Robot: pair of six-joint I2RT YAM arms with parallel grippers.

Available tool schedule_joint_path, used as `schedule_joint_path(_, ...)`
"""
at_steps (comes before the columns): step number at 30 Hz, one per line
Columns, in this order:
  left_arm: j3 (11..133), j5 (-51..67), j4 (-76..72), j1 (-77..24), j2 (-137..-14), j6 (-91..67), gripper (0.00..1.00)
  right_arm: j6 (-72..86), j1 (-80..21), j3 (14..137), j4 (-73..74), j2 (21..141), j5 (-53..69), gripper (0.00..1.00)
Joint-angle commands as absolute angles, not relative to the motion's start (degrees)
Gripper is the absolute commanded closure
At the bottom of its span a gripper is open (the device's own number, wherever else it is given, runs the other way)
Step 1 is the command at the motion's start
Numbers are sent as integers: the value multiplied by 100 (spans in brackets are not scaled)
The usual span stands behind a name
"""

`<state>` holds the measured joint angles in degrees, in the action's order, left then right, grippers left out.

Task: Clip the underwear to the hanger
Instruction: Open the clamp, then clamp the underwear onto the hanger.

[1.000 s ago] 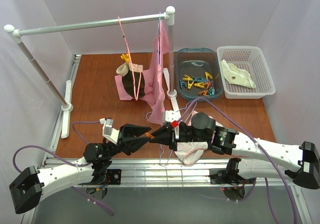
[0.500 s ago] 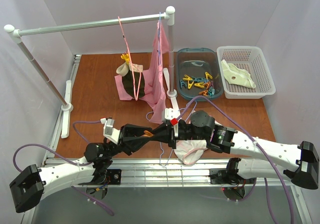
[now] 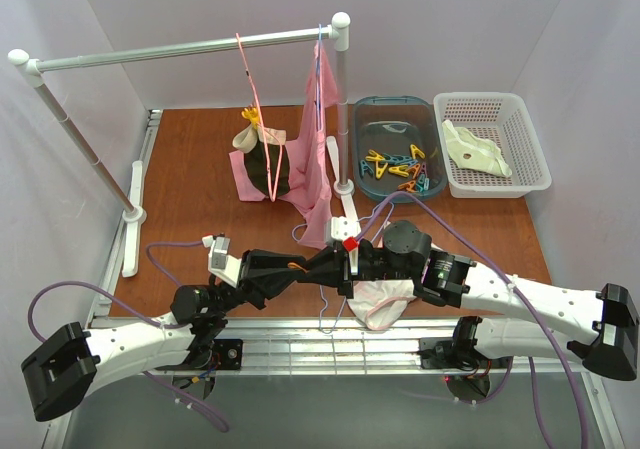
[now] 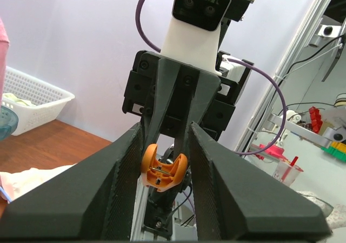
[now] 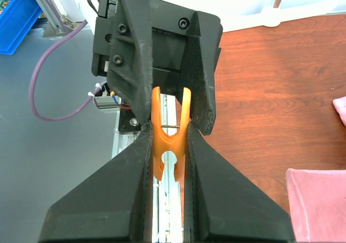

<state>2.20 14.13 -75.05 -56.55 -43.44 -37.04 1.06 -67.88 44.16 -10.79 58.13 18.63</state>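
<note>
An orange clothespin [image 3: 312, 268] hangs between my two grippers, which meet tip to tip above the table's front edge. My right gripper [image 5: 171, 140] is shut on its jaw end [image 5: 170, 148]. My left gripper [image 4: 165, 135] has closed in on the clothespin's handle end [image 4: 164, 172], one finger [image 5: 135, 64] against each side. The underwear [image 3: 385, 301], pale pinkish-white, lies on the table below the right arm and shows at the left wrist view's lower left [image 4: 32, 179]. A thin wire of the hanger [image 3: 323, 314] shows at the table's front edge; more of it shows behind the arms.
A clothes rail [image 3: 180, 49] spans the back, carrying a pink wire hanger [image 3: 248, 79] with dark underwear and a hanging pink garment [image 3: 318, 159]. A teal bin of clothespins [image 3: 395, 159] and a white basket [image 3: 520, 129] holding a cream garment stand at the back right.
The left gripper has pushed forward over the clothespin's handles and its jaws have narrowed onto them. The right gripper shifted slightly left, still holding the clothespin.
</note>
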Motion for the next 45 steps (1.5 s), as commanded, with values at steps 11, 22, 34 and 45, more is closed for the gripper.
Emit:
schedule_joint_path(11,-1028,1635,-7638,-5678,-4403,-3718,90,79,-6715,4535,-1591,5722,1626,77)
schedule_joint_path(22,-932,1134,-7304,-5678,-4474,-3692,98,62,-6689,4325,-1573,5511,1213,50)
schedule_joint_path(34,-1002,71,-6715,-5678,-4675,-3612,98,201,-6653,3833,-889,4879,-429,46)
schedule_joint_path(45,-782,-387,-8327,-5687,-7372,-4148,98,1494,-6618,2094,-589,4685,-1740,48)
